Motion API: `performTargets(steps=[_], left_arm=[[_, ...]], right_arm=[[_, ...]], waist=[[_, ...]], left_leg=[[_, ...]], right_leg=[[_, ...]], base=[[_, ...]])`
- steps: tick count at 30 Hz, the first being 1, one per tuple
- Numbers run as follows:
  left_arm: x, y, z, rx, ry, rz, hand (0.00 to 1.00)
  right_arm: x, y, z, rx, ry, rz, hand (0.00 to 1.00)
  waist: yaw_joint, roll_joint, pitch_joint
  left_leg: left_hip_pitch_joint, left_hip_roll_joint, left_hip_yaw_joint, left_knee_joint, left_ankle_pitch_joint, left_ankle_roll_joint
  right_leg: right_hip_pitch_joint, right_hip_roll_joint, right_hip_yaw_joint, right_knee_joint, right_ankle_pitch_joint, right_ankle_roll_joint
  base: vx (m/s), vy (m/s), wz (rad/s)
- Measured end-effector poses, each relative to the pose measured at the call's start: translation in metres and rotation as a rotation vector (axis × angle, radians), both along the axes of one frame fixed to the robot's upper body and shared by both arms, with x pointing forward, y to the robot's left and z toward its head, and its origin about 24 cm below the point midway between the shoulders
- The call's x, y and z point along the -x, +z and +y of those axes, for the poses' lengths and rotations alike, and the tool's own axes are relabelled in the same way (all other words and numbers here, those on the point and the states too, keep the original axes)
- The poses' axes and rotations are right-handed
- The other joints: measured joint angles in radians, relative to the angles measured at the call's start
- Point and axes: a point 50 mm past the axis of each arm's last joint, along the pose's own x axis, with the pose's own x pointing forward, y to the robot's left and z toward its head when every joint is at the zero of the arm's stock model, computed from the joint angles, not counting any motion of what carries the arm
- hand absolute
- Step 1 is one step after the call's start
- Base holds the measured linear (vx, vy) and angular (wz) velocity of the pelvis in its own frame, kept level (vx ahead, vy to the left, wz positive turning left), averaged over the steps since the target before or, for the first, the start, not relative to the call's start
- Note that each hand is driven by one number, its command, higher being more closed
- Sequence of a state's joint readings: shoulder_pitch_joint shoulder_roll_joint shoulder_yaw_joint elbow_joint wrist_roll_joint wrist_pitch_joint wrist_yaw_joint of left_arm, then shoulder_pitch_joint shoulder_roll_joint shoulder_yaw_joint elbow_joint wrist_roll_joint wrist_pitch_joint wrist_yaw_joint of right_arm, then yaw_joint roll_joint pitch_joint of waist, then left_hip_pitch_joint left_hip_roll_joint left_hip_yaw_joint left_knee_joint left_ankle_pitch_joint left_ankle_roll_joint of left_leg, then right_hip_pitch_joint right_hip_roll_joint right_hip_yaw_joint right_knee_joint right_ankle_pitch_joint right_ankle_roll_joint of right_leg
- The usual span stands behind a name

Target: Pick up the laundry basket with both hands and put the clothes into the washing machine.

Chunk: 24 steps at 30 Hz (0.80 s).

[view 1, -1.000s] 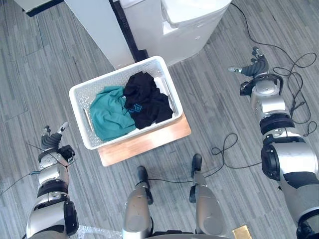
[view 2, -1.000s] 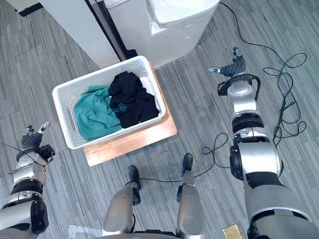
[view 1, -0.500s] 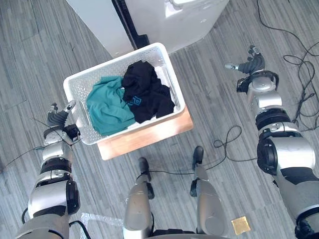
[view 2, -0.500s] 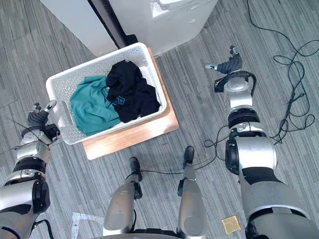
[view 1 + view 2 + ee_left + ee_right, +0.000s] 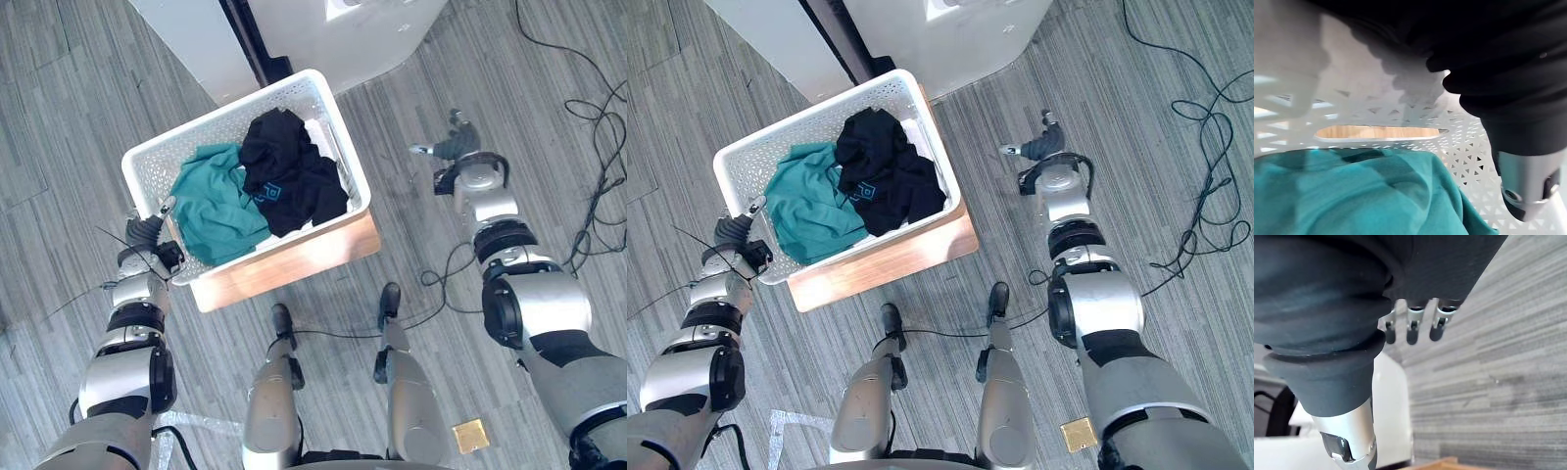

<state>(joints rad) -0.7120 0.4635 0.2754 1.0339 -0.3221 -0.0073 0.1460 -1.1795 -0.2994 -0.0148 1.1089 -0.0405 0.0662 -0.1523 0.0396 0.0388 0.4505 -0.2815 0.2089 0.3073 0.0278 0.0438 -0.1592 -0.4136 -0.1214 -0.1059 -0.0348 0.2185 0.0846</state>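
Left hand [image 5: 147,236] touching lower-left corner of laundry basket [image 5: 196,147], middle left of frame; grip, can't tell. Right hand [image 5: 453,149] hovering upper right, loosely open, empty.

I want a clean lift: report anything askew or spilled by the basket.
Nothing spilled: the teal garment and black garment lie inside the basket. Its left end seems to overhang the wooden board under it, beside the left hand.

A grey wood-plank floor [image 5: 78,117] carries a low rectangular light-wood board [image 5: 294,264] at the centre of the frame, with a white perforated plastic laundry basket [image 5: 211,129] resting on it. On the same floor, a white washing machine [image 5: 362,29] stands at the top edge, and a small square brass-coloured plate [image 5: 471,436] lies at the lower right.
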Motion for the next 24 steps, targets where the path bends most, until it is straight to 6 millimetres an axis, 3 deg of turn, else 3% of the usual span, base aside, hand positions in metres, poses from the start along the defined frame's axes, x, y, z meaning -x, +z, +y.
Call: performTargets(steps=[13,24], left_arm=[[0.001,-0.003,0.002,0.037,0.042,0.002,0.00],[0.004,0.005,0.014,0.021,0.071,-0.024,0.00]], right_arm=[[0.005,-0.002,0.054,0.065,0.158,-0.063,0.00],[0.011,0.005,0.070,0.079,0.198,-0.129,0.00]], waist=[[-0.001,-0.026,0.014],[-0.004,-0.060,0.029]], left_leg=[[0.014,0.004,0.021,-0.017,0.014,-0.002],[0.010,0.010,0.024,-0.006,0.014,-0.002]], right_leg=[[-0.021,0.010,0.028,0.021,0.000,0.000],[-0.029,0.015,0.034,0.034,0.000,0.000]], base=[[-0.01,0.000,-0.05],[0.00,-0.001,-0.01]])
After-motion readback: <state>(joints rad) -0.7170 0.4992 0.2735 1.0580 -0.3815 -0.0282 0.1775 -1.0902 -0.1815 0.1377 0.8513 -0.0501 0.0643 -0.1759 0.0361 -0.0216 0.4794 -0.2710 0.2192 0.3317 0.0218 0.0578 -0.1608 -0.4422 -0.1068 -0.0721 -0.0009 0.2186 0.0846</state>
